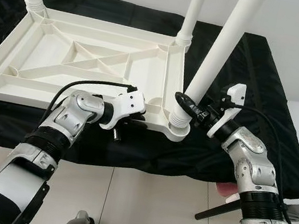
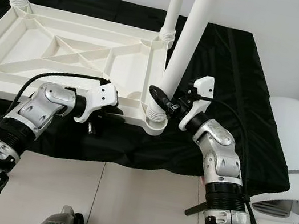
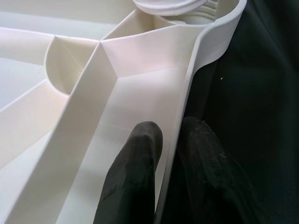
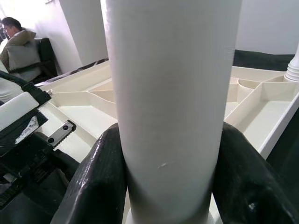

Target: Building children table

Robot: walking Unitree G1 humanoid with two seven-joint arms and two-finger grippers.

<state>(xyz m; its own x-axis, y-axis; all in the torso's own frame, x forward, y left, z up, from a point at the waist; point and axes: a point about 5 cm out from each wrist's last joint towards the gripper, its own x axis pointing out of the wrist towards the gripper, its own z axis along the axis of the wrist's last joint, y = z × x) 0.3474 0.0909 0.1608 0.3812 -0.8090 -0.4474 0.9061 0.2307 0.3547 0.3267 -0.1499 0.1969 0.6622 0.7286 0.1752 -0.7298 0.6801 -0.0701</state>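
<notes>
Table (image 1: 90,55) upside down, centre frame; three legs seated; right gripper (image 1: 188,106) clamps near leg (image 1: 221,49); left gripper (image 3: 170,154) pinches the rim; nearly done.

I am reaching both silver arms forward, elbows bent, wrists turned inward toward each other. My left end effector (image 1: 137,117) is pinching a thin white rim between its two black fingers (image 3: 135,172), one on each side. My right end effector (image 1: 188,104) is clamping a round white leg, its fingers (image 4: 100,182) pressing against opposite sides.
</notes>
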